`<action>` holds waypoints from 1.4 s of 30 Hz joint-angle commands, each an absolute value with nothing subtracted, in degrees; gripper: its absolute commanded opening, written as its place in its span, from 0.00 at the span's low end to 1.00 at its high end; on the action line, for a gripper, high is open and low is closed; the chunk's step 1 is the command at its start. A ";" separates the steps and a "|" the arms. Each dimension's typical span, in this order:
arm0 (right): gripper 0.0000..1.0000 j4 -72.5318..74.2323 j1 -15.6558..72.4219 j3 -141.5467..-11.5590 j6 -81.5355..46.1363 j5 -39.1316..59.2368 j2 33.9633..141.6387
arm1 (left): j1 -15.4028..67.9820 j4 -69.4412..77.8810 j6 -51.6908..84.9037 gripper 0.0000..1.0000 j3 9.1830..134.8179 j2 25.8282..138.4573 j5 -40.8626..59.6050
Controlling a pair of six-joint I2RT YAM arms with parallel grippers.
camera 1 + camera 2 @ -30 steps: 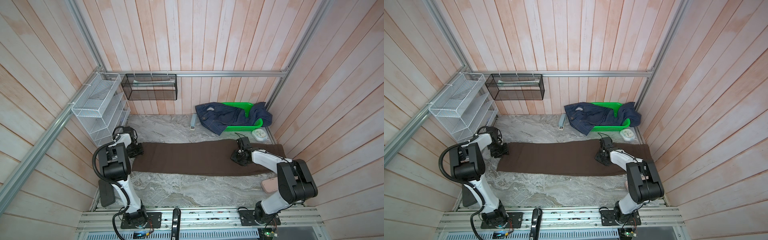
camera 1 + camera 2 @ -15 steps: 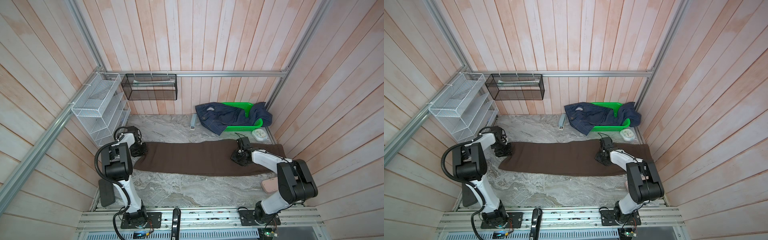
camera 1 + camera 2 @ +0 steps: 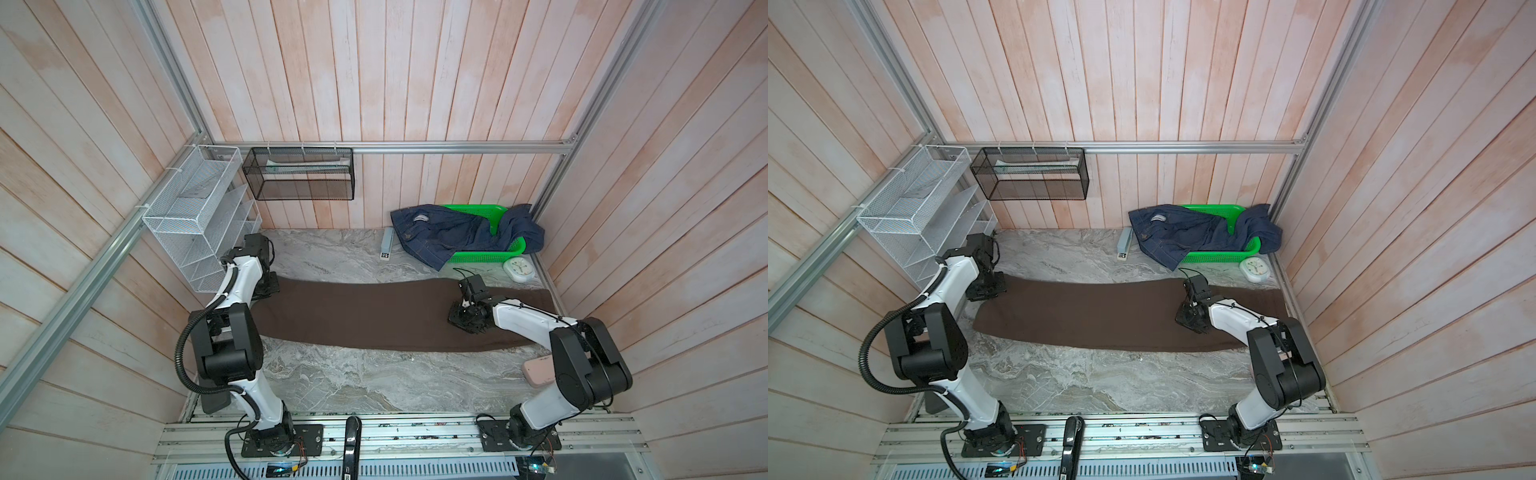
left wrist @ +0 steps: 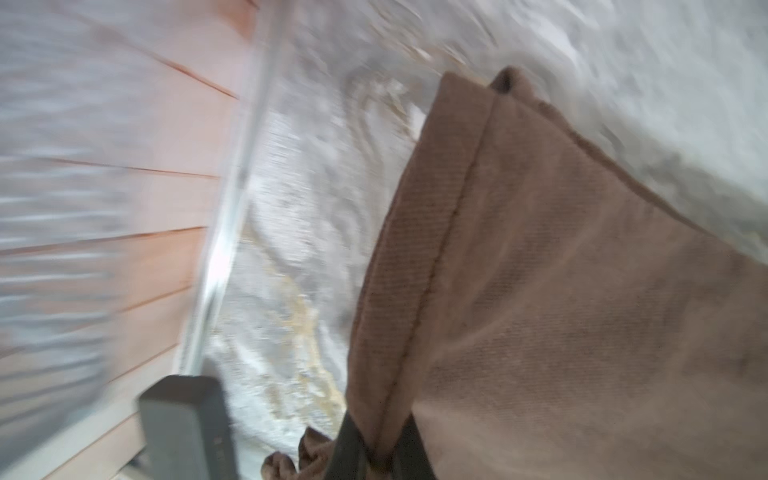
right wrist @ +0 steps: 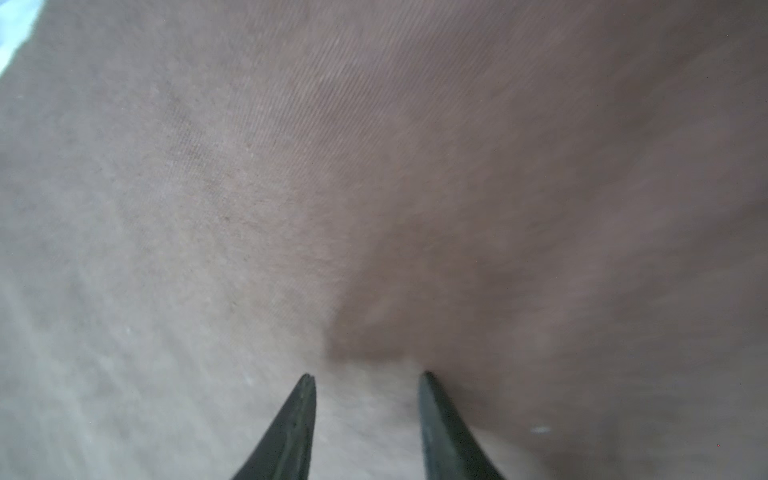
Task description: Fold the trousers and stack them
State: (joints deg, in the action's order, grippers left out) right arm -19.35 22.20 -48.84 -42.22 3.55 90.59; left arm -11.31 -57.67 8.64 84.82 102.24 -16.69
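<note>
The trousers [image 3: 365, 316] lie stretched out on the grey marbled table [image 3: 353, 378], their left end lifted off it by the left gripper, with their long axis running side to side across nearly its whole width in both top views. The strip bows slightly, and its left end is narrower than its right. That left end is a stitched hem, seen close in the left wrist view as soft, matte brown twill with a dark seam line [image 4: 436, 249].

The left gripper [image 4: 374, 453] is closed tight on that hem, with the cloth pinched between its dark fingers and bunched just beside them. The right gripper [image 5: 368, 376] sits on the wider part of the trousers [image 3: 1100, 316], toward the right end. Its jaws stand partly apart, with the pointed tips pressed to the cloth; a faint pucker lies between them, but no fold is gripped. The right forearm [image 3: 523, 322] crosses the right end and hides part of it.

Behind the trousers, only slightly apart from them, a green plastic basket [image 3: 478, 253] holds a crumpled dark blue denim garment [image 3: 449, 232] that spills over its rim. A round white clock [image 3: 517, 269] lies near the basket, and a small grey bar [image 3: 386, 245] lies beside the denim. A white wire shelf [image 3: 195, 224] crowds the left arm, and a black mesh box [image 3: 299, 174] hangs on the back wall. A pink slab [image 3: 538, 370] rests at the table's right edge
</note>
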 commanded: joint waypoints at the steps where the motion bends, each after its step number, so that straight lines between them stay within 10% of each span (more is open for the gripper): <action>1: 0.44 -18.90 25.64 -51.94 -43.48 5.36 89.69 | -13.69 -60.66 10.90 0.00 86.75 101.12 -28.87; 10: 0.47 -18.98 29.75 -56.34 -44.21 5.51 90.44 | -11.35 -65.68 9.94 0.00 92.09 101.46 -26.23; 24: 0.48 -20.13 27.41 -55.79 -42.88 3.00 88.04 | 11.56 -57.89 25.61 0.00 84.02 94.99 13.86; 42: 0.48 -21.52 19.09 -50.10 -41.49 1.99 78.69 | 34.11 -47.72 46.05 0.00 98.74 115.71 14.24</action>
State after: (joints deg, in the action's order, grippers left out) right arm -19.84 19.68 -51.03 -42.33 3.01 79.83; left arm 32.93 -49.17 42.85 96.25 114.41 13.28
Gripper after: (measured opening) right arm 0.477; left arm 0.089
